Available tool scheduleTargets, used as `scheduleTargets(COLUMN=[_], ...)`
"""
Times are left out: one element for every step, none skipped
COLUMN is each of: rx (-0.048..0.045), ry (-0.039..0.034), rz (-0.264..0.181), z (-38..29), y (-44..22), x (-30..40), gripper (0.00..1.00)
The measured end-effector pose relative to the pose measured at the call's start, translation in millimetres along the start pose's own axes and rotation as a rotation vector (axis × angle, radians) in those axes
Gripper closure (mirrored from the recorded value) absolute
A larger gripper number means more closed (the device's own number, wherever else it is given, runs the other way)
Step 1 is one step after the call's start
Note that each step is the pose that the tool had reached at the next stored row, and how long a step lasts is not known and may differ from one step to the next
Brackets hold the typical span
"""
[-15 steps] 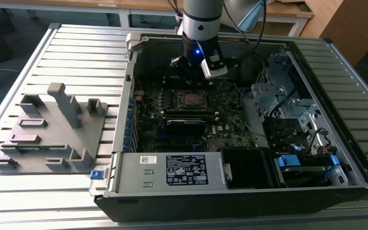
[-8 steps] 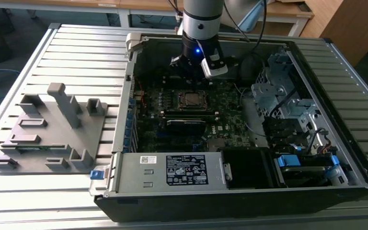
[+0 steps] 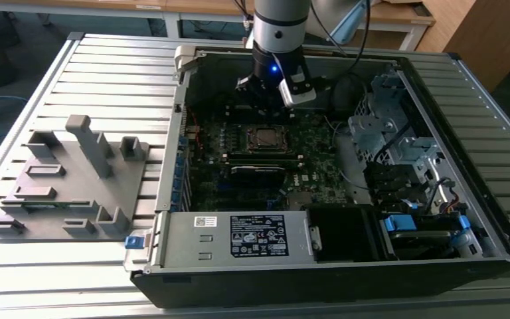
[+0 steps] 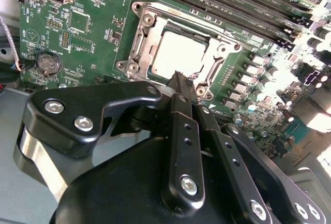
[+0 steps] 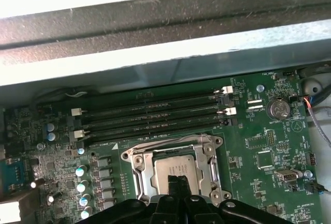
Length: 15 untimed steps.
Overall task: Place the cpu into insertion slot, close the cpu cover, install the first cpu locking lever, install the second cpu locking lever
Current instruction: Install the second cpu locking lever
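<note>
The cpu point(image 4: 178, 57) lies flat in the insertion slot point(image 3: 250, 137) on the green motherboard, silvery top up. Around it sits the cpu cover point(image 4: 147, 30), a silvery frame lying down over the chip's edges. A thin metal lever point(image 5: 155, 150) runs along the side of the socket that faces the memory slots. My gripper point(image 4: 181, 77) hangs just above the socket's edge with its black fingers pressed together and nothing between them. In the first wrist view the gripper point(image 5: 178, 181) tips overlap the cpu point(image 5: 173, 169). In the exterior view the gripper point(image 3: 265, 114) stands over the far side of the socket.
Long black memory slots point(image 5: 155, 113) lie beside the socket, a coin battery point(image 5: 280, 109) further along the board. The case holds a power supply point(image 3: 237, 236) at the near side and a drive cage point(image 3: 388, 133) with cables at the exterior view's right. A grey fixture point(image 3: 69, 179) stands on the table.
</note>
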<state>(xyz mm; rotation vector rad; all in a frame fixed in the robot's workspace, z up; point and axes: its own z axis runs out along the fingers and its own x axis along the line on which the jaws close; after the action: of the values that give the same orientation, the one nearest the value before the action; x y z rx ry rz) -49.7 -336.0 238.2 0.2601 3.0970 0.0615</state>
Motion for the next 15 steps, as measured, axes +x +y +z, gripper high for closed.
scheduleTargets(rx=[0.0000,0.0000,0.0001,0.0003,0.0007,0.0004,0.0002,0.0002,0.0001,0.0000,-0.0002,-0.0002,0.0001,0.0002,0.0003], ry=[0.0000,0.0000,0.0000,0.0002,0.0003,0.0001,0.0001,0.0001,0.0001,0.0000,-0.0001,-0.0001,0.0000,0.0001,0.0002], rz=[0.000,0.000,0.000,0.000,0.000,0.000,0.000,0.000,0.000,0.000,0.000,0.000,0.000,0.000,0.000], z=[-0.5,-0.6,-0.7,-1.1,-1.7,-2.1,-2.6,-3.2,-3.4,-3.4,-3.4,-3.5,-3.6,-3.7,-3.7], y=[0.0,0.0,0.0,0.0,0.0,0.0,0.1,0.1,0.1,0.1,0.2,0.1,0.1,-0.2,-0.5], x=[0.0,0.0,0.0,0.0,0.0,0.0,-0.1,-0.1,-0.1,-0.1,-0.1,-0.1,-0.1,-0.2,-0.4], gripper=[0.89,0.89,0.89,0.89,0.89,0.89,0.89,0.89,0.89,0.89,0.89,0.89,0.89,0.89,0.89])
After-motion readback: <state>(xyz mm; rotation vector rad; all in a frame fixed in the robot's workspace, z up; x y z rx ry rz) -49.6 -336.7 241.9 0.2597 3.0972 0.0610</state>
